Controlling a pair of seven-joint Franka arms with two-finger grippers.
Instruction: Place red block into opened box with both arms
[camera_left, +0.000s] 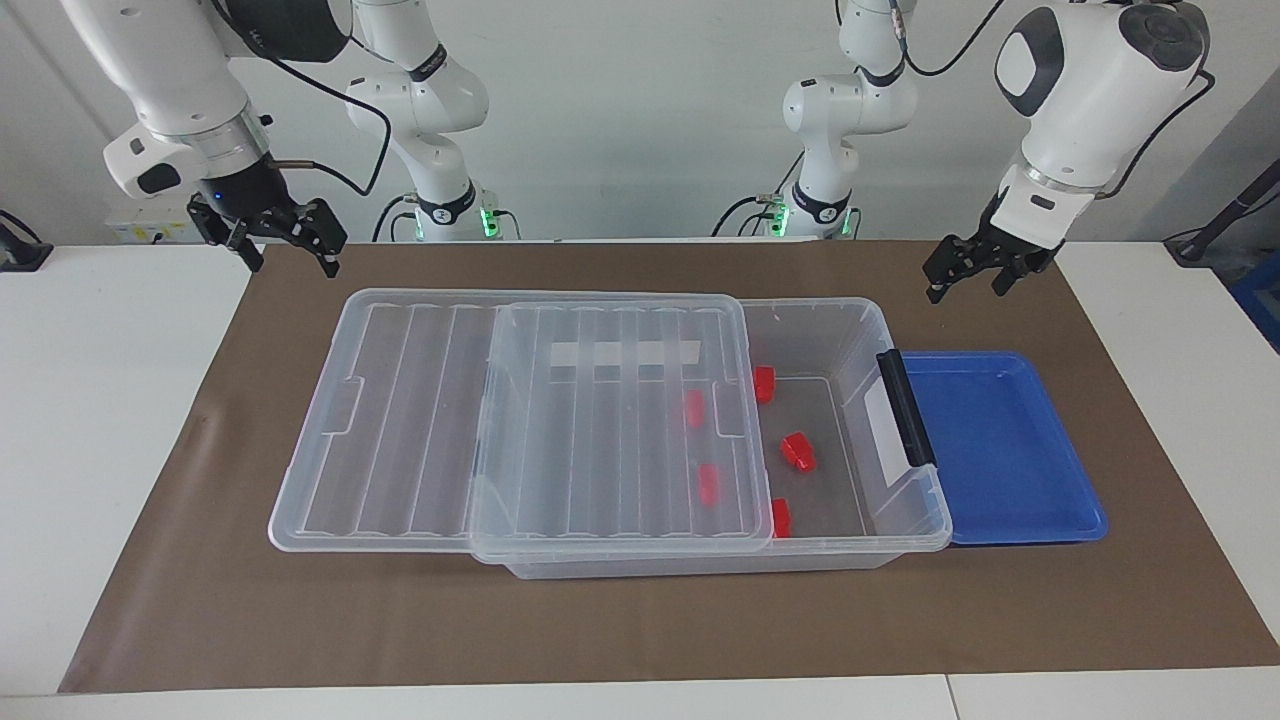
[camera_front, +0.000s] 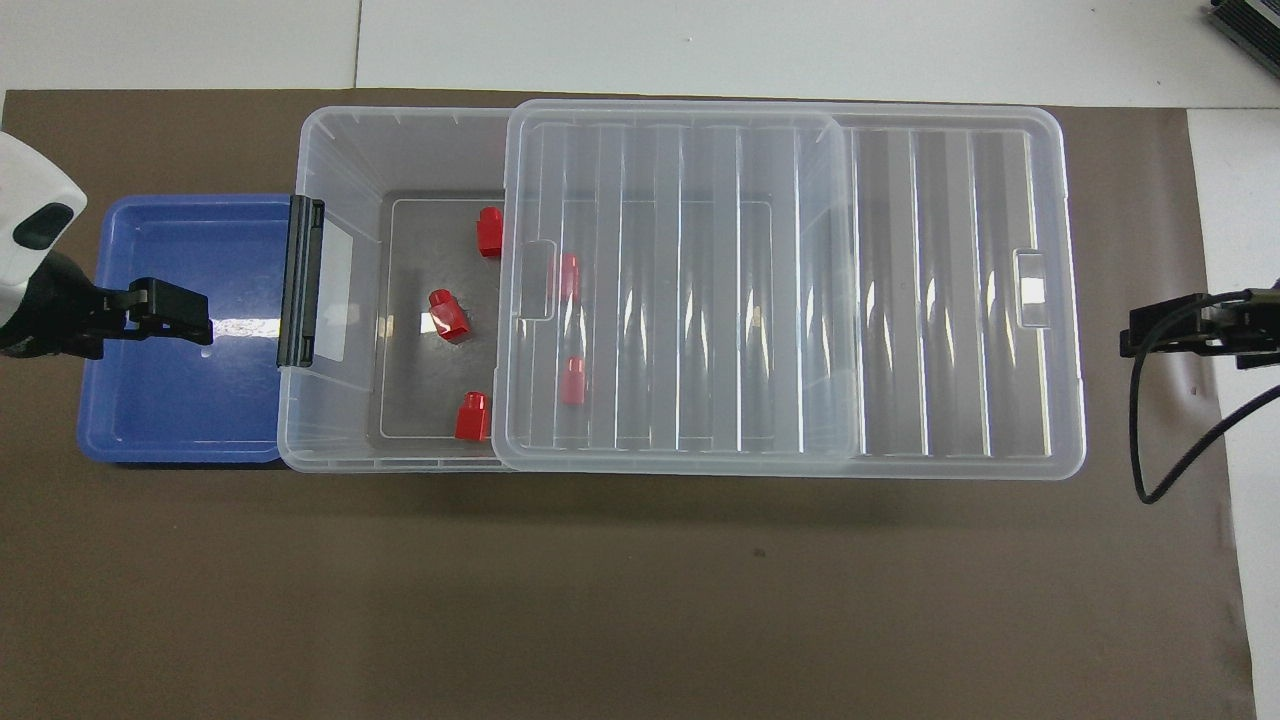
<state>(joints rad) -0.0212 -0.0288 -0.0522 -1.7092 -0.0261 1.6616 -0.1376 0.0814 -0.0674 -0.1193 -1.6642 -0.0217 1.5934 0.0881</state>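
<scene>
The clear box (camera_left: 860, 330) (camera_front: 340, 140) stands on the brown mat. Its ribbed lid (camera_left: 600, 430) (camera_front: 900, 300) is slid toward the right arm's end, leaving the other end uncovered. Several red blocks lie on the box floor. Three are in the uncovered part, one of them (camera_left: 797, 451) (camera_front: 449, 313) in the middle, and two show through the lid (camera_left: 708, 484). My left gripper (camera_left: 965, 282) (camera_front: 178, 312) hangs open in the air by the blue tray, holding nothing. My right gripper (camera_left: 288, 255) (camera_front: 1150, 335) hangs open over the mat's edge past the lid's end, holding nothing.
A shallow blue tray (camera_left: 1000, 450) (camera_front: 170, 400) sits against the box's black-barred end. Two slimmer white arms with green-lit bases (camera_left: 450, 215) stand at the table's robot edge. A black cable (camera_front: 1150, 430) loops down from the right wrist.
</scene>
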